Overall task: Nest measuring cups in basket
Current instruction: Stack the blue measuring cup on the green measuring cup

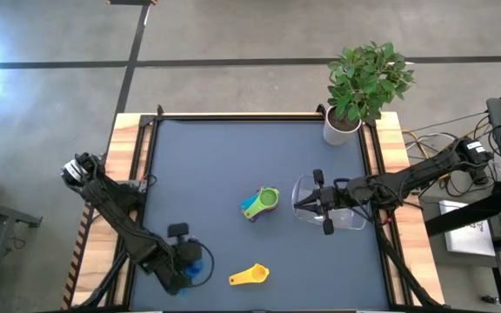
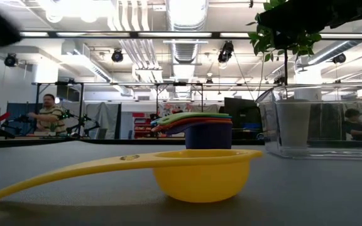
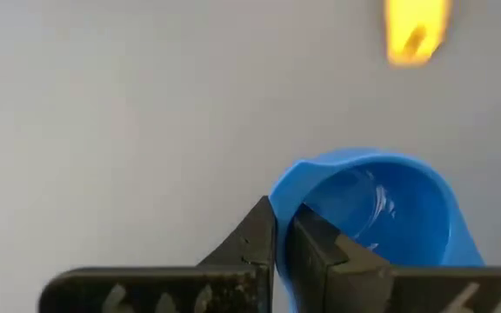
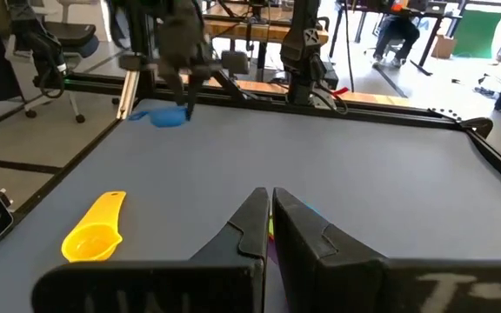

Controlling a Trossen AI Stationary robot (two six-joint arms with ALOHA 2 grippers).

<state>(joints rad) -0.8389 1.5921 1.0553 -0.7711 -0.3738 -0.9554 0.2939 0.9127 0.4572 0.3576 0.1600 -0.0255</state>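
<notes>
Measuring cups were in three spots on or above the dark counter [image 1: 224, 165]. Near the front left corner, the left pincer [image 1: 188, 261] was shut on the wall of a blue cup [image 1: 198, 263]. In the left wrist view, one finger [image 3: 255, 243] was outside the cup's rim and the other was inside, and the two were almost touching. The blue cup was held a little above the counter.

Just to the right of it, close to the front edge, a yellow cup [image 1: 250, 276] lay alone. It stood the right way up with its handle pointing left. Nothing touched it.

Near the middle of the counter was a small stack of cups [image 1: 261, 203] set one inside another. A green one was on top, with red, orange and purple ones under it in the low view.

Right of the stack, near the right edge, stood the clear basket [image 1: 355, 219]. The stack was near it but not in it. The right pincer [image 1: 324, 202] hung over the left part of the basket. Its fingers [image 4: 249, 228] were pressed shut and held nothing.

A plant in a white pot [image 1: 342, 129] stood at the back right corner.
</notes>
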